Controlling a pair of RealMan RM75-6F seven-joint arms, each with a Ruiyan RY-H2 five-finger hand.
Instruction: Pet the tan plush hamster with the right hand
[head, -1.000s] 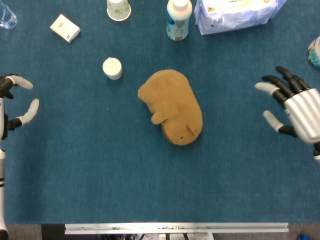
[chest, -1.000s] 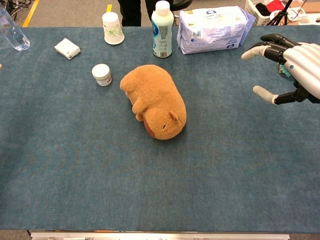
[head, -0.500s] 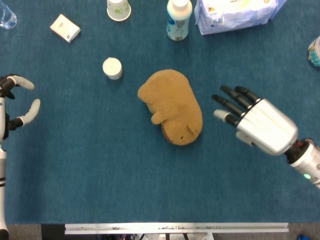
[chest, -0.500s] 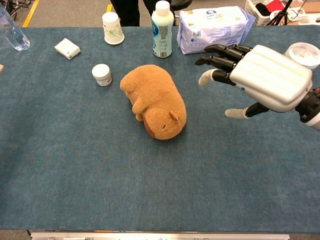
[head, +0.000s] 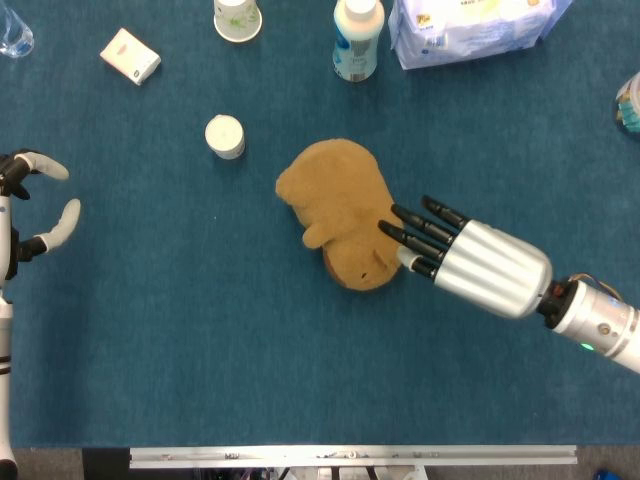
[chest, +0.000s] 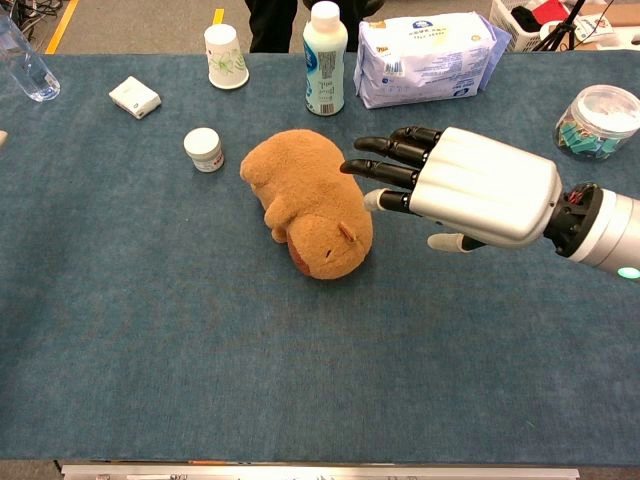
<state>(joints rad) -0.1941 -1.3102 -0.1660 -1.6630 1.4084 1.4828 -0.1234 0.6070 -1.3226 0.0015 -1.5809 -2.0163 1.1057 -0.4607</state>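
The tan plush hamster (head: 340, 212) lies on its side in the middle of the blue table cloth, also seen in the chest view (chest: 308, 200). My right hand (head: 470, 262) reaches in from the right, palm down and fingers stretched flat, holding nothing. Its fingertips (head: 392, 232) overlap the hamster's right flank near the head; in the chest view the right hand (chest: 465, 185) hovers level with the plush's back, and I cannot tell whether it touches. My left hand (head: 35, 205) hangs at the far left edge, fingers apart and empty.
A small white jar (head: 225, 136) stands left of the hamster. Along the back are a white box (head: 130, 55), paper cup (head: 237, 18), lotion bottle (head: 357, 38) and wipes pack (head: 470, 28). A clear tub (chest: 598, 120) sits at the far right.
My right hand has swept left from the table's right edge to the hamster's flank, its fingers straightening. The hamster and my left hand have stayed put.
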